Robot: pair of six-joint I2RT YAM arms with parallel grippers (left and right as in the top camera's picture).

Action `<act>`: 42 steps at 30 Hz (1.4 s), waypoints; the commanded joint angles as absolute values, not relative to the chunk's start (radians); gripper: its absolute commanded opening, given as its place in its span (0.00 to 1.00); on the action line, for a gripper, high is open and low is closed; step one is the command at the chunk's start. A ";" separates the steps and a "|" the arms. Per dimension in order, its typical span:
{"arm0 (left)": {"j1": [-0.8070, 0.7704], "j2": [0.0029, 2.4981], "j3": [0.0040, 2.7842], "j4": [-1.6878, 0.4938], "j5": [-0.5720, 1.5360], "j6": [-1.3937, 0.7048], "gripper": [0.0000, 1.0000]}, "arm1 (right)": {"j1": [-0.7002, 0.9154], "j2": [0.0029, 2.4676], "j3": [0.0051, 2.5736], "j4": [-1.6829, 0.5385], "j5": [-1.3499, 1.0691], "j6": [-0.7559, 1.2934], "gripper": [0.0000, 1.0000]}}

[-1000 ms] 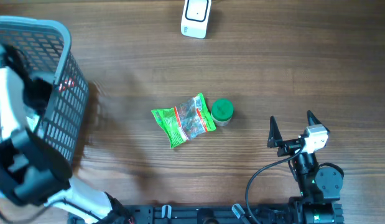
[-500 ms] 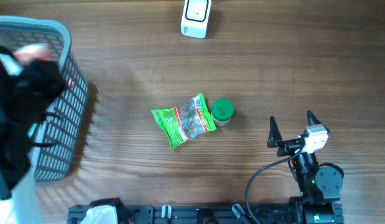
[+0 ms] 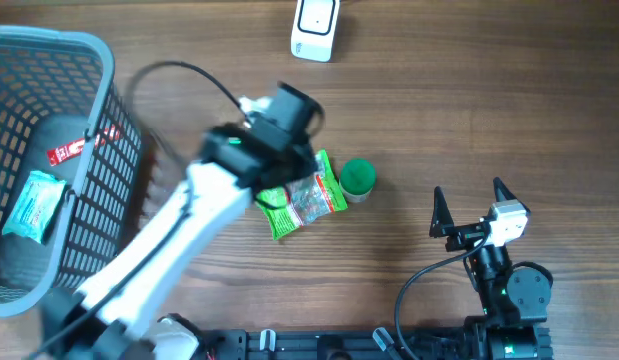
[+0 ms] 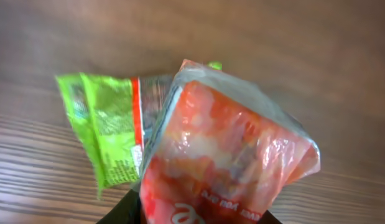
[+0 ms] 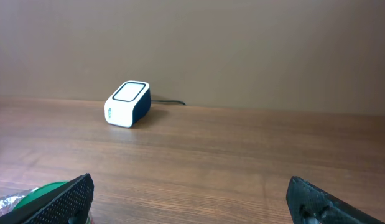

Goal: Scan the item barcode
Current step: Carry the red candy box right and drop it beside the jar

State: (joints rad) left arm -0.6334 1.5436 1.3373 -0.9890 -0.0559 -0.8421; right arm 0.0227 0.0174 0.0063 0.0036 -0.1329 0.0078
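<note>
From above, a wooden surface (image 3: 469,100) has a small white scanner (image 3: 315,28) at twelve o'clock, its window facing up. The left arm (image 3: 189,230) reaches in from seven o'clock to the centre. The left jaws pinch the bottom edge of a red-orange snack packet (image 4: 229,155). They hold it up off the surface, just over a green packet (image 3: 289,200) that lies flat at the centre. From above, the arm hides the held packet. It looks to be the item for scanning. Carried in the air like this, it can be turned and taken to the scanner, which sits well apart toward twelve o'clock. No barcode shows on the side facing the wrist camera, only upside-down lettering. At three o'clock of the green packet stands a small green-lidded jar (image 3: 357,177), touching it or nearly so. At nine o'clock a grey mesh basket (image 3: 109,70) holds a pale blue packet (image 3: 34,205) on its dark floor. A narrow red-and-white thing (image 3: 74,150) sits against its wall, and I cannot tell whether it is loose or fixed to the mesh. At four o'clock the right jaws are spread wide and empty, out of the way, probably in reserve.
</note>
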 commanded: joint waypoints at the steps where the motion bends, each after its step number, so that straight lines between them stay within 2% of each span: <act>1: -0.714 1.640 1.294 -0.945 -0.080 -0.929 0.29 | 0.022 0.012 0.005 0.007 -0.124 0.026 1.00; 15: -0.859 1.702 1.294 -0.893 -0.072 -0.996 0.30 | 0.022 0.012 0.005 0.007 -0.124 0.026 1.00; 24: -0.894 1.702 1.294 -0.549 0.044 -0.580 0.37 | 0.022 0.012 0.005 0.007 -0.124 0.026 1.00; 27: -0.892 1.708 1.294 -0.475 0.046 -0.580 0.47 | 0.022 0.012 0.005 0.007 -0.124 0.026 1.00; 31: -0.893 1.762 1.294 -0.426 0.083 -0.580 0.43 | 0.022 0.012 0.005 0.007 -0.124 0.026 1.00; 36: -0.907 1.874 1.294 -0.406 0.150 -0.591 0.28 | 0.022 0.012 0.005 0.007 -0.124 0.026 1.00; 39: -0.908 1.914 1.294 -0.406 0.186 -0.592 0.28 | 0.022 0.012 0.005 0.007 -0.124 0.026 1.00; 42: -0.910 1.924 1.294 -0.406 0.212 -0.591 0.33 | 0.022 0.012 0.005 0.007 -0.124 0.026 0.99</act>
